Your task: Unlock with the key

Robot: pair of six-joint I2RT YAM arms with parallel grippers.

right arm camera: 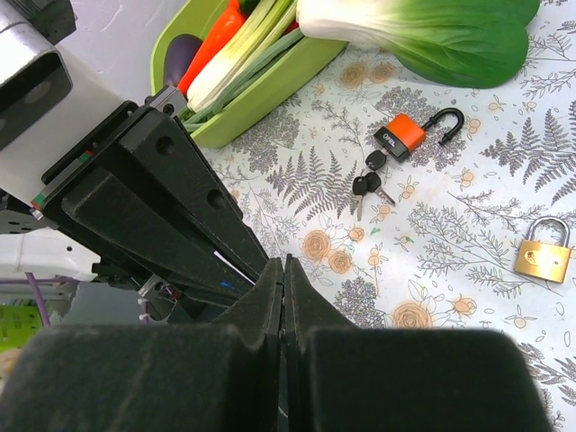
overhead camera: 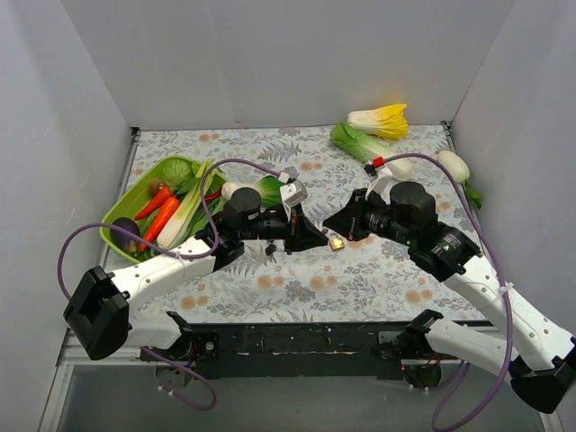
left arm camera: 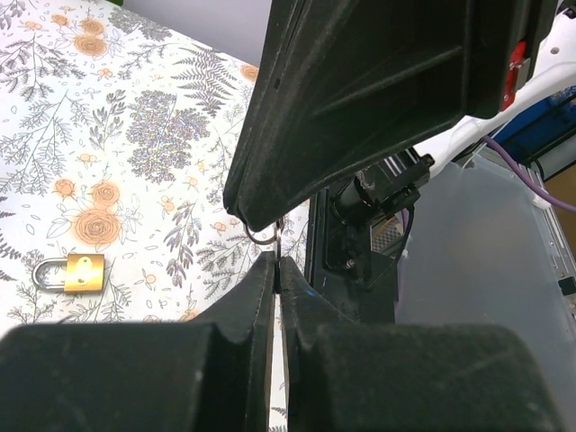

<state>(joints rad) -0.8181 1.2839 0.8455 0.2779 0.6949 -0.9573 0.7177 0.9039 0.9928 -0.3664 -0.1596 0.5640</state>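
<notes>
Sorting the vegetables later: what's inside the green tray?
The green tray holds carrots, a leafy cabbage, a pale stalk vegetable and a dark aubergine. Its floor, and anything beneath them, is covered.

The left arm [overhead camera: 171, 261] stretches low from its base and angles rightward. The right arm [overhead camera: 477, 274] bends at the elbow and angles leftward. The left end effector [overhead camera: 317, 241] and right end effector [overhead camera: 333, 224] meet almost tip to tip between them. The right has its fingers pressed flat together, the left nearly so, with a slight gap. In the left wrist view, the right tip sits just above the left fingertips [left arm camera: 266, 270].
</notes>
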